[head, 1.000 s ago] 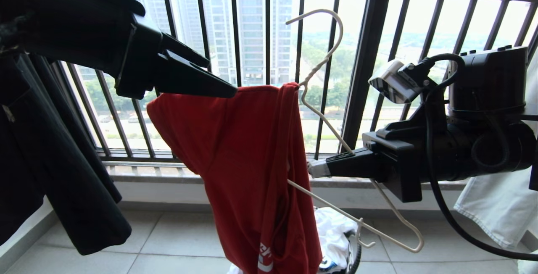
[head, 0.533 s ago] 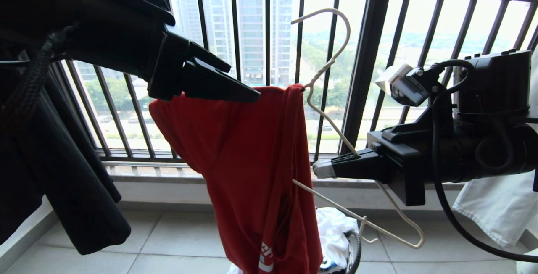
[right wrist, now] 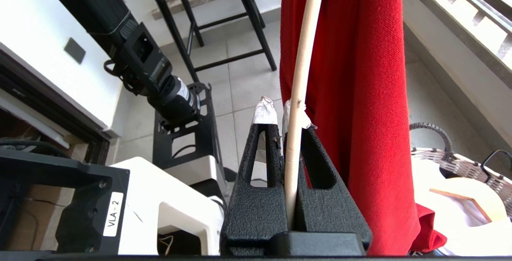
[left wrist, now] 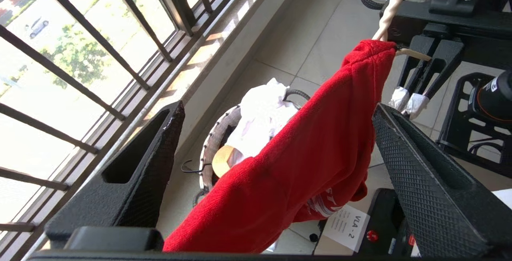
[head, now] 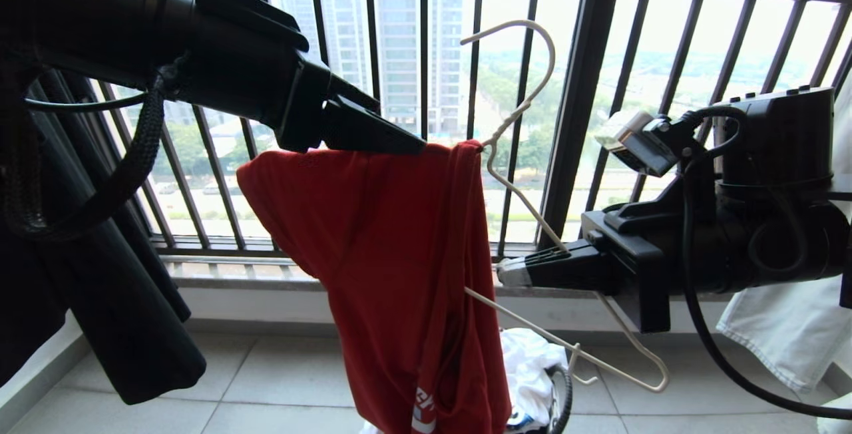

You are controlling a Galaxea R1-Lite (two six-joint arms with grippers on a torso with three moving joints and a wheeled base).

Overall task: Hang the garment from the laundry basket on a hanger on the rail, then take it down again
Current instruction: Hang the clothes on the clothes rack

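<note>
The red garment [head: 393, 254] hangs draped over one arm of the off-white wire hanger [head: 526, 94], bunched up at the hanger's neck. My right gripper [head: 509, 273] is shut on the hanger's bare wire [right wrist: 298, 93], holding it tilted with the hook up. My left gripper [head: 409, 144] is open at the garment's top edge; in the left wrist view the red cloth [left wrist: 304, 153] runs between the widely spread jaws without being pinched. The laundry basket [left wrist: 216, 141] stands on the floor below. The rail is out of view.
The dark barred window railing [head: 579, 121] is right behind the hanger. A black garment [head: 100, 287] hangs at the left and a white cloth [head: 779, 334] at the right. A white shirt [head: 526, 361] fills the basket. My base and a stool [right wrist: 224, 21] are behind.
My left gripper has slid right along the garment's top edge toward the hanger's neck, and its jaws have spread wider. The right gripper holds the hanger almost still.
</note>
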